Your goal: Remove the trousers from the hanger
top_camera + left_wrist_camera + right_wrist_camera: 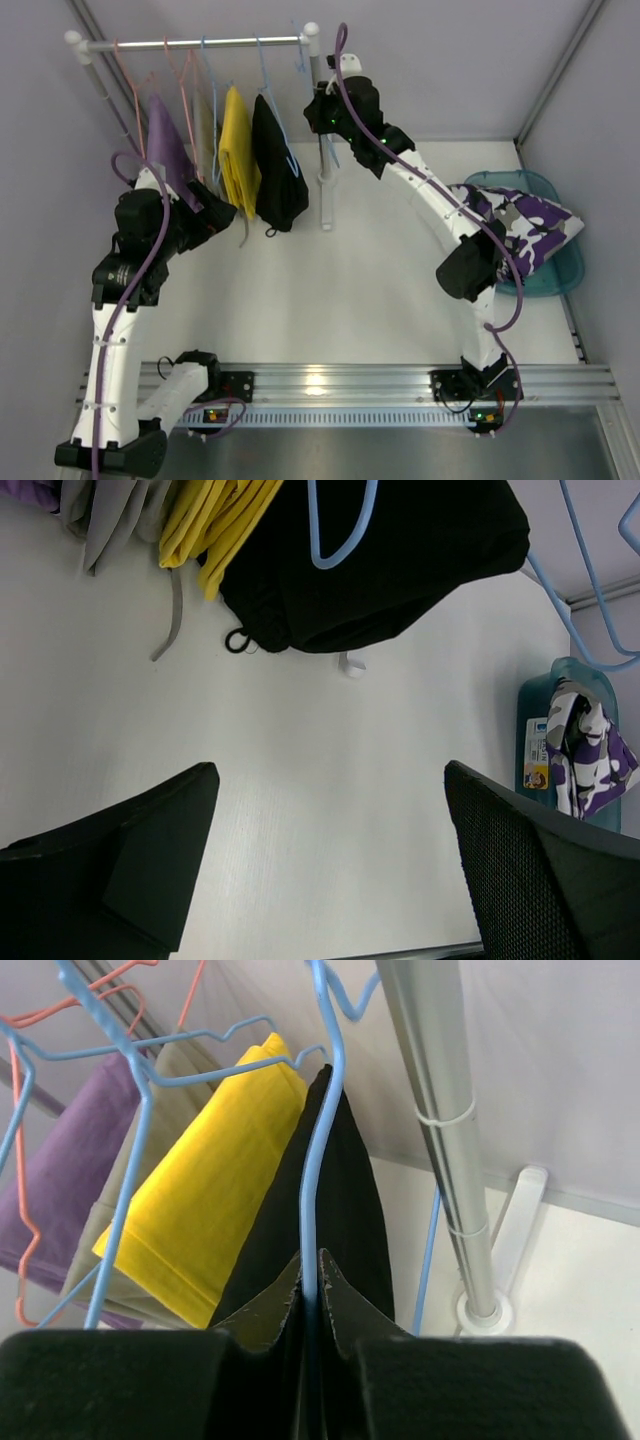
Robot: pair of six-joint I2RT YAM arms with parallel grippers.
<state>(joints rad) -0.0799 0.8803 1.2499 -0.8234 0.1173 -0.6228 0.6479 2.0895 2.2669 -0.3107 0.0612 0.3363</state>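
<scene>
At the bottom of the right wrist view, the right jaws pinch the wire of the empty blue hanger beside the black trousers; the left jaws gape empty over the worktop. Camouflage trousers lie in the basket, far right. A skewed pull could snag the hanger, tipping the rack.

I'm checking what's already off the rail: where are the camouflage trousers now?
In the top view the camouflage trousers lie in the teal basket at the right edge of the table, just right of the right arm, away from the clothes rail.
</scene>
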